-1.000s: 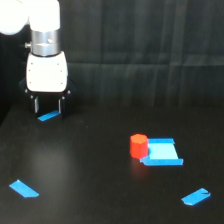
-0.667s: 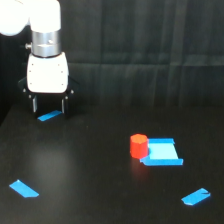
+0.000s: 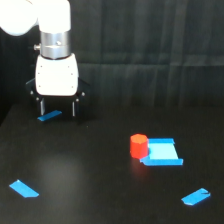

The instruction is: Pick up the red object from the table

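Gripper: the gripper (image 3: 57, 107) hangs at the back of the exterior view's left, fingers pointing straight down and spread apart with nothing between them, tips just above the desk (image 3: 90, 175).
Red block: the red block (image 3: 138, 145) stands upright on the desk, well apart from the gripper, toward the exterior view's right and nearer the camera.
Blue square: a flat blue square (image 3: 162, 152) lies touching or just beside the block on its right side, so a grasp is likely best closed across the block's free sides.
Tape strips: one blue tape strip (image 3: 49, 115) lies beneath the gripper, another (image 3: 23, 188) at the front left, a third (image 3: 195, 196) at the front right; they look like position marks.
Stage: approach not yet made; the block is untouched.
Next need: travel across to above the block, then descend with fingers straddling it.
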### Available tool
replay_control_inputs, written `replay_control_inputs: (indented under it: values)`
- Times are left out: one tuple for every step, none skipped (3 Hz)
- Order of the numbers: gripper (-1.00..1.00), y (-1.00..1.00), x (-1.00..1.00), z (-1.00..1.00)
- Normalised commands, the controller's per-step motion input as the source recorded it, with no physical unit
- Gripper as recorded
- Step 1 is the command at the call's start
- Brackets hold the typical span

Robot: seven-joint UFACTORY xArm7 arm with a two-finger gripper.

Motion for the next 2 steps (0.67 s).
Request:
replay_control_inputs:
  values:
    - [1.00, -0.79, 0.84, -0.16]
    - [0.94, -0.22, 0.97, -0.39]
